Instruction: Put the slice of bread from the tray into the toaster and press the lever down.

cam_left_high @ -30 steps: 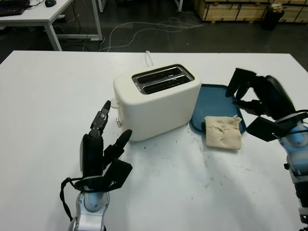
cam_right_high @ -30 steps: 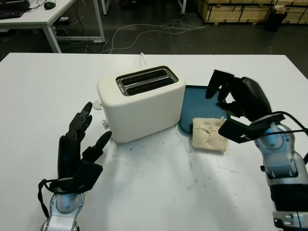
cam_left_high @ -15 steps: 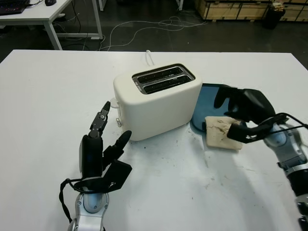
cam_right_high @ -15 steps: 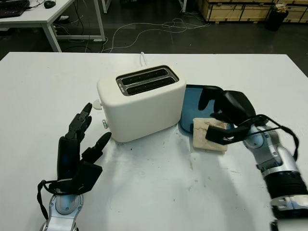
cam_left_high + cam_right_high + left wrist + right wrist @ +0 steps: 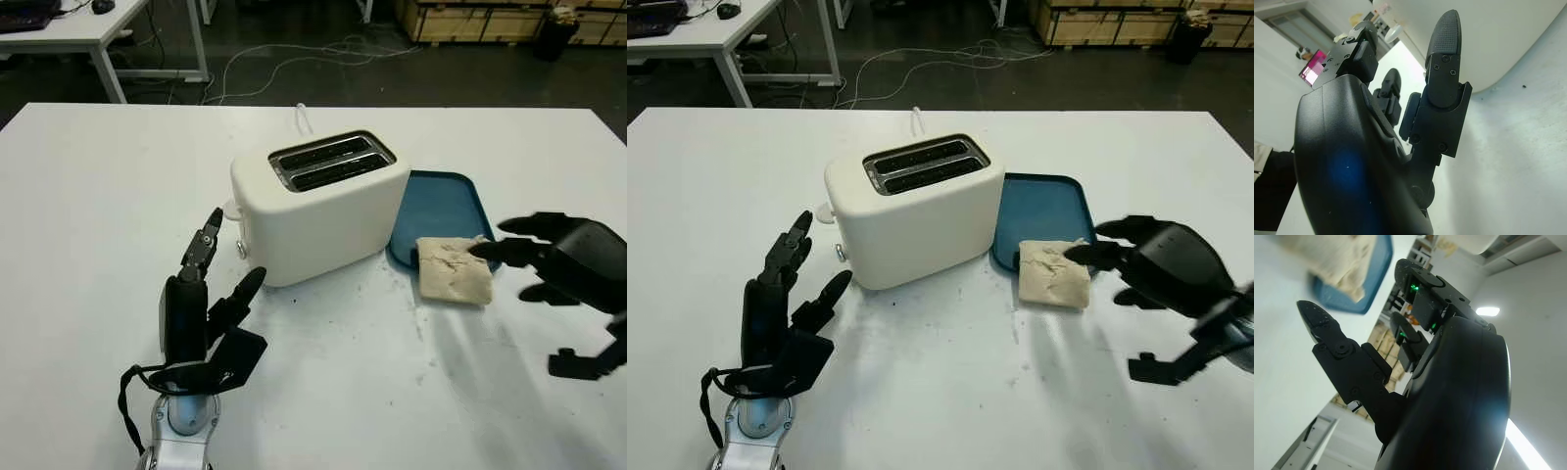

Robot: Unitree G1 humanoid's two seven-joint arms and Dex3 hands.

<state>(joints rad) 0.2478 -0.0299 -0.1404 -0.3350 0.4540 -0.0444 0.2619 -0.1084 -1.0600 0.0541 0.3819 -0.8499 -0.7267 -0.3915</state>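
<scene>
Looks light, soft and crumbly, that bread (image 5: pixel 454 271) half off the tray (image 5: pixel 438 205); best pinched gently by its edges with the empty, uncurled right robot hand (image 5: pixel 563 267) beside it.

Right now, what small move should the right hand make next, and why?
Probably close on the bread slice: the right hand is open beside it, one fingertip at its edge, and the slice lies half on the tray, not in the toaster.

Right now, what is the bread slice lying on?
The bread slice lies half on the blue tray, over its near edge, with the near part hanging onto the white table. The tray edge beneath it is covered. The right robot hand is beside it, open.
</scene>
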